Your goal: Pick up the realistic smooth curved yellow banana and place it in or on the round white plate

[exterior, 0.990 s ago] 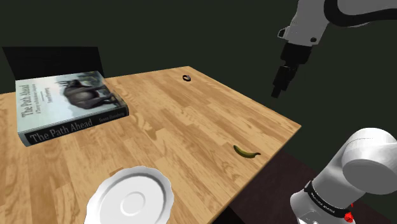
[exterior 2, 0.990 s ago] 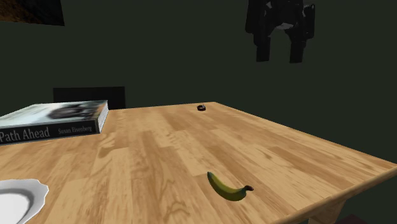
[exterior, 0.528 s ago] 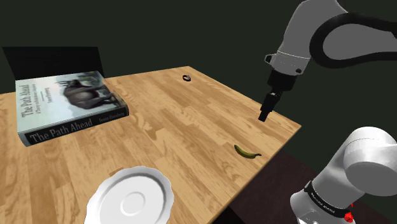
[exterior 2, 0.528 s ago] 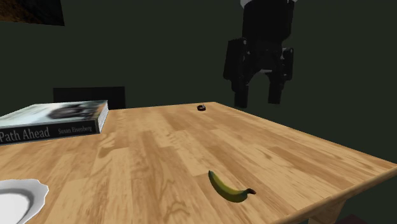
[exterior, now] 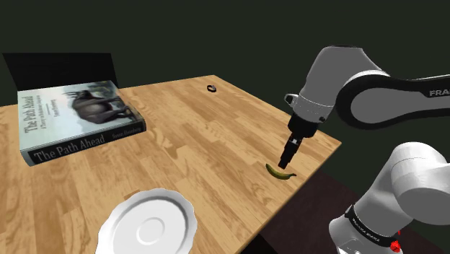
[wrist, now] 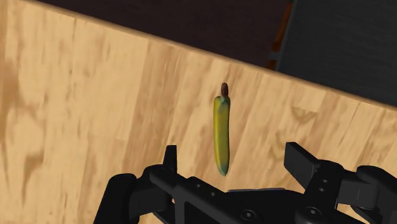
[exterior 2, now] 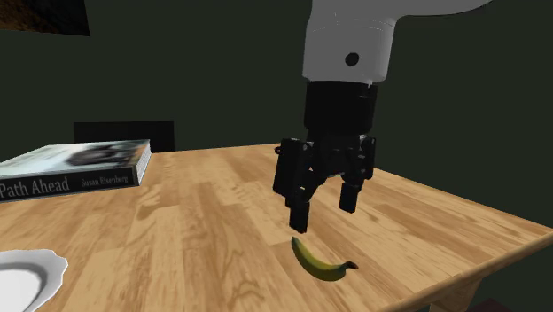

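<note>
The gripper (exterior 2: 323,217) has dropped fast — now just above the banana (exterior 2: 317,261), its 2 fingers spread apart and empty — so the grab looks next, the plate (exterior: 169,209) afterwards.

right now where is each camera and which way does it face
Shoulder view: beside and behind the arm, looking down over the table; shows the arm.
Second exterior view: low at the table's edge, looking across it; shows the open fingers above the banana.
Wrist view: on the wrist, looking down at the banana; shows both fingers.
All share the banana; the first two, book and plate.
</note>
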